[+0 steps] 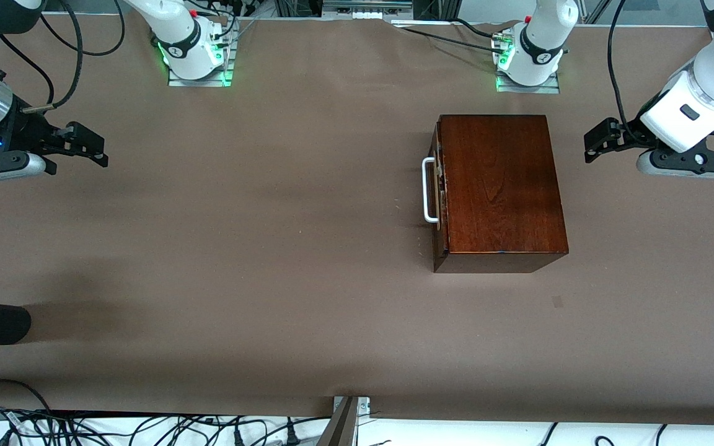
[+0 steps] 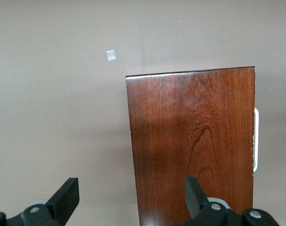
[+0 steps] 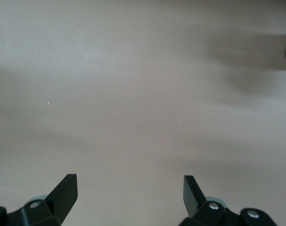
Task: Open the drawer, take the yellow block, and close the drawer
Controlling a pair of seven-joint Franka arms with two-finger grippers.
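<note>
Only obstacle on the brown table (image 1: 239, 248) besides a black cylinder at the edge: wooden box (image 1: 498, 186), toward the left arm's end, drawer (image 1: 439, 198) shut, white handle (image 1: 429, 189) facing the right arm's end with bare table in front. Left gripper (image 1: 599, 139) spread wide, aloft beside the box; right gripper (image 1: 87, 145) spread wide, aloft over bare table.

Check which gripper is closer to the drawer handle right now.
Left. The left gripper hangs open just off the wooden box, at the side away from the white handle. The right gripper waits open at the right arm's end of the table.
</note>
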